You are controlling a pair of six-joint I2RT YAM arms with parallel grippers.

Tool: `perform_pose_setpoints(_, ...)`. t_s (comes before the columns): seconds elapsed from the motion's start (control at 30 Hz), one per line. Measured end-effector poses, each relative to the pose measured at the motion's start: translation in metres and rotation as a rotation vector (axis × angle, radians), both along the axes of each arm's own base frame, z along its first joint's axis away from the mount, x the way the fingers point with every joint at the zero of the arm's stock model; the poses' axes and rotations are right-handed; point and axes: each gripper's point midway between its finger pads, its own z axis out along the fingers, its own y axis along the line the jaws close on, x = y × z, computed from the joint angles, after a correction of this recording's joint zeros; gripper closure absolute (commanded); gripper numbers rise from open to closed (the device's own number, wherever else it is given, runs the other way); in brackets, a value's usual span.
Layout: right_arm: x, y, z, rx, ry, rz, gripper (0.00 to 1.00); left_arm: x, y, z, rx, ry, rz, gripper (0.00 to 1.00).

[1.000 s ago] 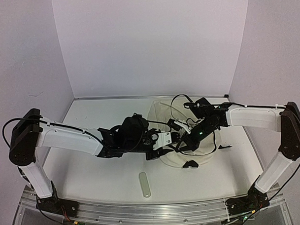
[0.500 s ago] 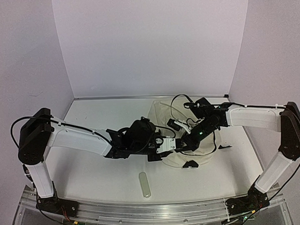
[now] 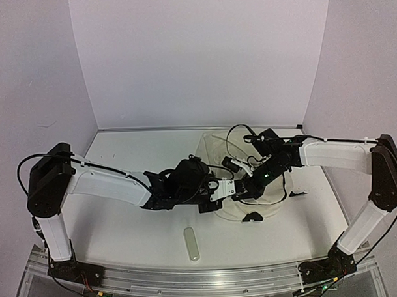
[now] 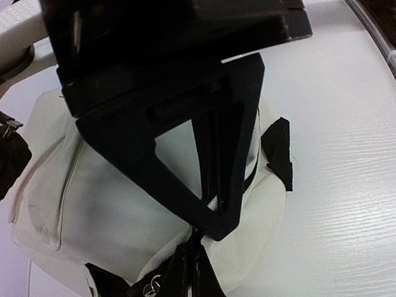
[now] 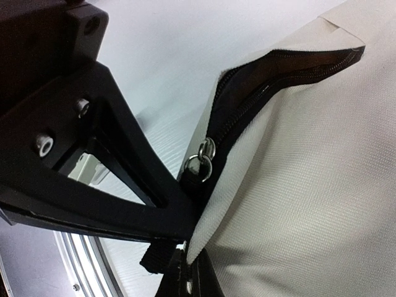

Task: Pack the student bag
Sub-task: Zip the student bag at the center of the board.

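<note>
— Where does the student bag (image 3: 232, 212) lie?

— On the white table (image 3: 123, 223), toward 3 o'clock from its middle, with both arms reaching in over it. The left gripper (image 3: 221, 190) meets it at its 9 o'clock edge, and the right gripper (image 3: 239, 189) is just beside it.

— How do the jaws stand?

— On the left wrist camera the left gripper (image 4: 209, 230) has its jaws drawn narrow, the tips down on the cream cloth (image 4: 124, 204). Whether cloth sits between them cannot be told. A black strap (image 4: 278, 151) lies at 1 to 2 o'clock from them.

— And the right?

— The right gripper (image 5: 185, 247) pinches the bag's edge (image 5: 297, 185) by the open black zipper (the metal zip pull (image 5: 201, 159) hangs just at 12 o'clock from the tips).

— Anything else?

— A pale oblong object (image 3: 192, 243) lies at 6 o'clock from the grippers, apart from the bag.
</note>
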Motion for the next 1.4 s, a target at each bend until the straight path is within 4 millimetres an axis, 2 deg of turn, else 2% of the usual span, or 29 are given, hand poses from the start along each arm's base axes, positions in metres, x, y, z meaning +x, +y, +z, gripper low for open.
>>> perform_pose_setpoints(0.2, 0.002, 0.006, 0.005, 0.031, -0.027, 0.015, 1.00, -0.001, 0.015, 0.007, -0.122, 0.149, 0.059, 1.00)
perform_pose_setpoints(0.53, 0.028, 0.022, 0.028, 0.103, -0.203, 0.012, 1.00, 0.037, 0.035, 0.029, -0.393, 0.670, 0.250, 1.00)
perform_pose_setpoints(0.73, 0.034, 0.023, 0.038, 0.116, -0.266, 0.010, 1.00, 0.042, 0.039, 0.040, -0.480, 0.867, 0.212, 1.00)
perform_pose_setpoints(0.87, 0.031, 0.023, 0.039, 0.118, -0.257, 0.014, 1.00, 0.038, 0.039, 0.041, -0.480, 0.886, 0.159, 1.00)
perform_pose_setpoints(1.03, 0.024, 0.020, 0.034, 0.102, -0.220, 0.021, 1.00, 0.029, 0.034, 0.035, -0.430, 0.822, 0.124, 0.99)
perform_pose_setpoints(1.23, 0.018, 0.014, 0.028, 0.075, -0.181, 0.019, 1.00, 0.024, 0.026, 0.028, -0.380, 0.758, 0.120, 0.89)
perform_pose_setpoints(1.4, 0.008, 0.005, 0.019, 0.028, -0.120, 0.019, 1.00, 0.041, 0.021, 0.027, -0.373, 0.704, 0.181, 0.82)
